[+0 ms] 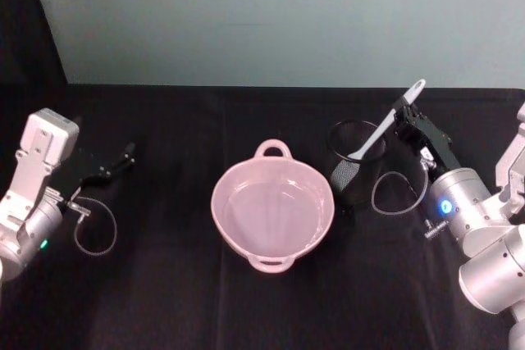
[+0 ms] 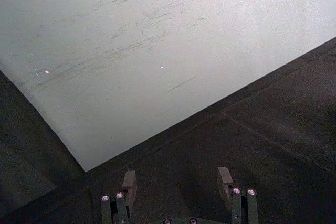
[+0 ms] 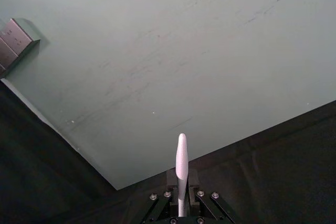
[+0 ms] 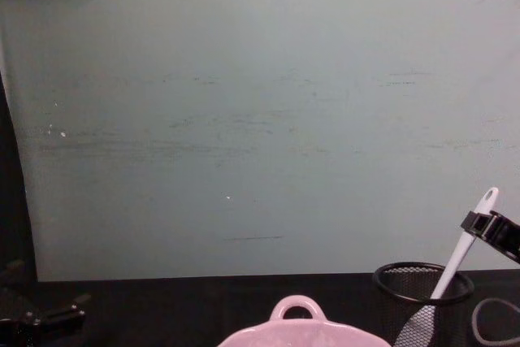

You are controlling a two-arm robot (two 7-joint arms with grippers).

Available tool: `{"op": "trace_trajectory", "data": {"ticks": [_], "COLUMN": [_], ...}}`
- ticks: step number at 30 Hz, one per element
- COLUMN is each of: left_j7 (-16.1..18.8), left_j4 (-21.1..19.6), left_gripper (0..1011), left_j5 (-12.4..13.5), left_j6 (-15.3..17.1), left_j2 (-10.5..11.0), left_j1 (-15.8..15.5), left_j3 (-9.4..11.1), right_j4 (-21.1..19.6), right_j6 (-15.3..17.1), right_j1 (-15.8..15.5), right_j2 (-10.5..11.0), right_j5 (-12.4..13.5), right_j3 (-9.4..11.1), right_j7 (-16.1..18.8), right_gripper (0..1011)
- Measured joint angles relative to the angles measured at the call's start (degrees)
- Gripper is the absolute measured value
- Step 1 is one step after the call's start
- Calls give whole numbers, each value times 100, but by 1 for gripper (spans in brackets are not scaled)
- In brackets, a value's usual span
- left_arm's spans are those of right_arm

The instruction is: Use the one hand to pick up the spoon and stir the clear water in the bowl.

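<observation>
Head view: right gripper (image 1: pixel 408 117) is clamped on the handle of the spoon (image 1: pixel 385 129), whose bowl end sits tilted inside the mesh cup (image 1: pixel 354 168) just right of the bowl at centre table. Centre table, the bowl (image 1: pixel 272 217) holds water. Left gripper (image 1: pixel 123 157) rests near the left edge, its fingers (image 2: pixel 227 180) apart.

Black cloth-covered table (image 1: pixel 180 301) ran back to a pale wall, pale pink bowl (image 1: pixel 272 209) of clear water stood at its centre, black wire-mesh cup (image 1: pixel 354 161) stood just beside the bowl, toward the robot's right.
</observation>
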Motion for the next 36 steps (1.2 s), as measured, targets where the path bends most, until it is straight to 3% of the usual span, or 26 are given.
{"op": "trace_trajectory", "data": {"ticks": [8, 12, 14, 19, 25, 26, 32, 36], "left_j7": [0, 0, 0, 0, 0, 0, 0, 0], "left_j4": [0, 0, 0, 0, 0, 0, 0, 0], "left_gripper": [1011, 1011, 1011, 1011, 1011, 1011, 1011, 1011], "left_j5": [0, 0, 0, 0, 0, 0, 0, 0], "left_j6": [0, 0, 0, 0, 0, 0, 0, 0], "left_j2": [0, 0, 0, 0, 0, 0, 0, 0], "left_j1": [0, 0, 0, 0, 0, 0, 0, 0], "left_j3": [0, 0, 0, 0, 0, 0, 0, 0], "right_j4": [0, 1, 1, 3, 3, 4, 3, -115], "right_j6": [2, 1, 1, 1, 1, 1, 1, -95], "right_j1": [3, 5, 6, 8, 9, 10, 10, -58], "right_j2": [1, 1, 1, 1, 1, 1, 1, 60], "right_j5": [11, 18, 20, 29, 33, 33, 36, -181], "right_j3": [2, 2, 2, 2, 2, 2, 2, -16], "right_j7": [-1, -1, -1, -1, -1, -1, -1, 22], "right_gripper": [153, 307, 327, 528, 683, 750, 895, 1000]}}
